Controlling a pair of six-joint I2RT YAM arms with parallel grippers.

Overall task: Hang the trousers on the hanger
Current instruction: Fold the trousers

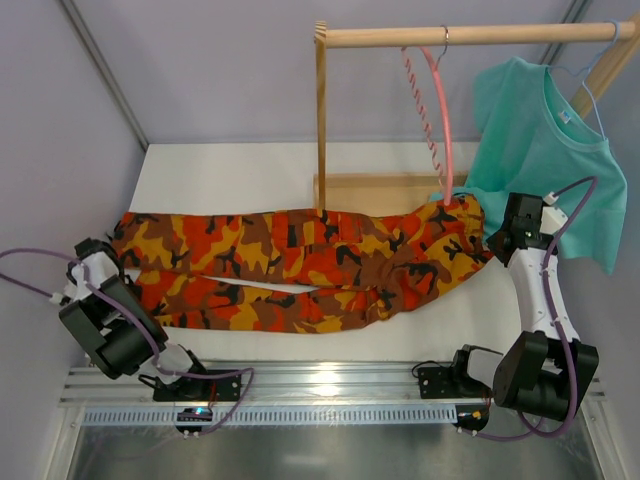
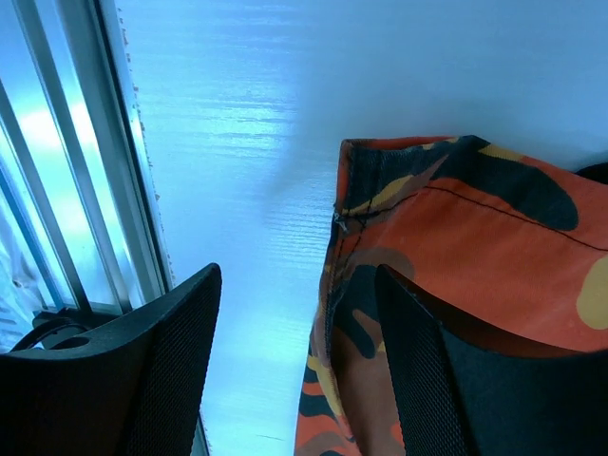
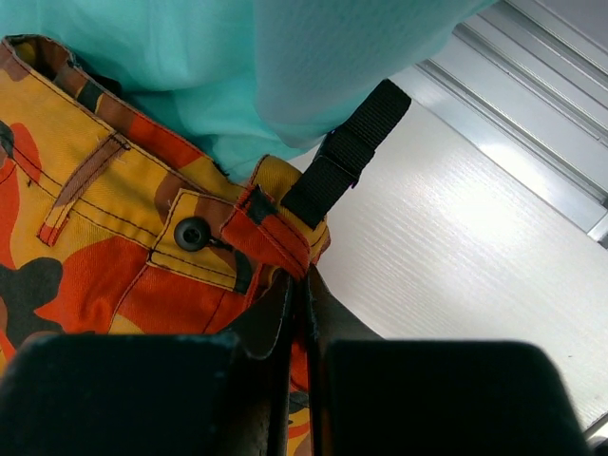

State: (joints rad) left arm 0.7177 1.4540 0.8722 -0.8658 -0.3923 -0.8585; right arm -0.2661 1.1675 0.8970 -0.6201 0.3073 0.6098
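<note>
The camouflage trousers (image 1: pixel 300 265) lie flat across the white table, waist to the right and leg ends to the left. The pink hanger (image 1: pixel 441 110) hangs by its hook from the wooden rail, above the waist end. My right gripper (image 1: pixel 497 238) is shut on the waistband edge (image 3: pixel 275 237), next to the button and a black strap. My left gripper (image 1: pixel 108 250) is at the leg ends; in the left wrist view it (image 2: pixel 299 370) is open, with the leg hem (image 2: pixel 399 209) lying between the fingers, close against the right finger (image 2: pixel 418 380).
A teal T-shirt (image 1: pixel 545 150) on a light-blue hanger hangs from the same rail (image 1: pixel 470 36), close against my right wrist. The rack's wooden post (image 1: pixel 321 120) and base stand behind the trousers. A metal rail (image 1: pixel 320 385) runs along the near table edge.
</note>
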